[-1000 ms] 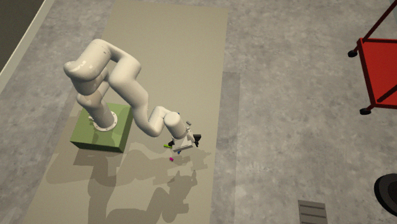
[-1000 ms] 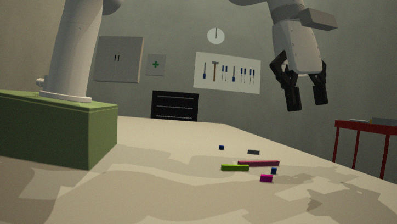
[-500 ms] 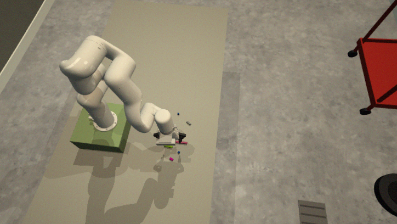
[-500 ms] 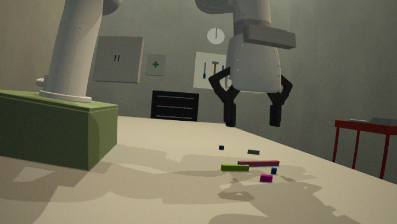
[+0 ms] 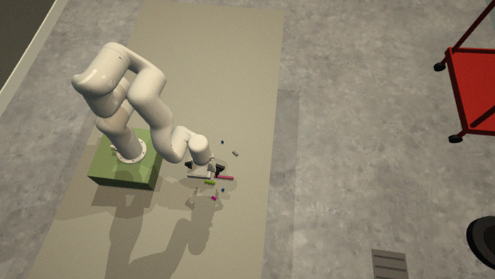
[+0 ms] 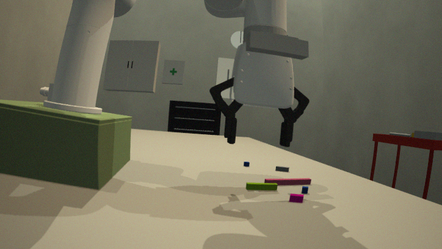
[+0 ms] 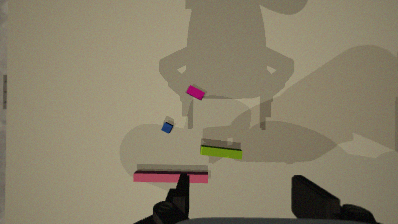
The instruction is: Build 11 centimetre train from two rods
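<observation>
A pink rod (image 6: 287, 181) lies flat on the mat; it also shows in the wrist view (image 7: 170, 176) and in the overhead view (image 5: 225, 177). A lime rod (image 6: 261, 186) (image 7: 221, 151) (image 5: 209, 182) lies beside it, apart. A magenta rod (image 6: 296, 198) (image 7: 195, 92) (image 5: 213, 197) lies nearer the front. A blue rod (image 6: 304, 189) (image 7: 167, 127) sits between them. A second blue rod (image 6: 246, 163) and a grey rod (image 6: 282, 168) lie farther back. My gripper (image 6: 258, 140) is open and empty, hanging above the rods, roughly over the pink and lime ones.
The arm's green base block (image 6: 61, 142) stands to the left. A red cart (image 5: 472, 93) stands off the mat at the far right. A dark round object (image 5: 483, 238) sits at the right edge of the floor.
</observation>
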